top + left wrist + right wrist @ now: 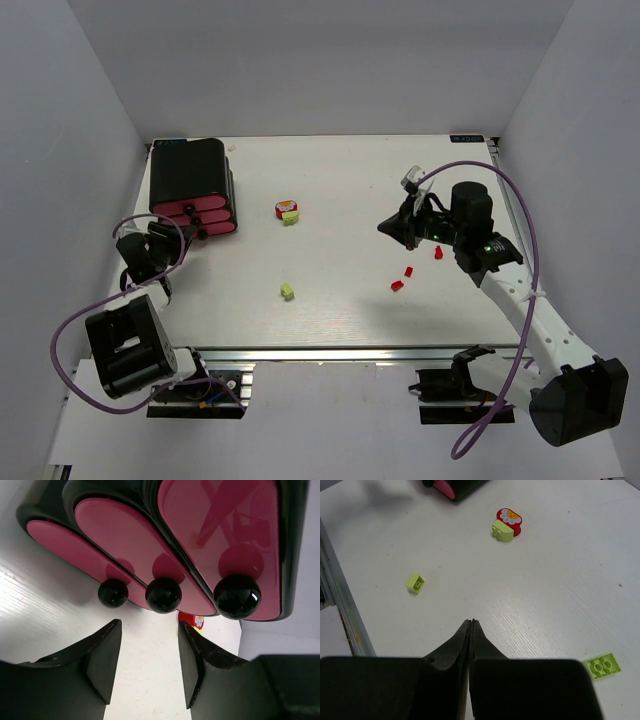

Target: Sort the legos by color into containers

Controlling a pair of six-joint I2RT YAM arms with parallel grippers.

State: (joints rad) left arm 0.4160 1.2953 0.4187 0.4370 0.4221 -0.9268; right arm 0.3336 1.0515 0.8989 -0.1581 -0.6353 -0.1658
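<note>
The black housing stands at the far left with three closed pink drawers, each with a black knob. My left gripper is open and empty just in front of the knobs, with its fingertips apart from them. My right gripper is shut and empty above the table. Three red legos lie right of centre. A lime brick lies at mid-table and also shows in the right wrist view. A red flower piece with a lime brick lies beyond, and a flat lime plate lies near the right gripper.
The table's metal rail runs along the near edge. White walls close in the table on the left, back and right. The red flower piece shows just past one fingertip of the left gripper, beyond the drawers.
</note>
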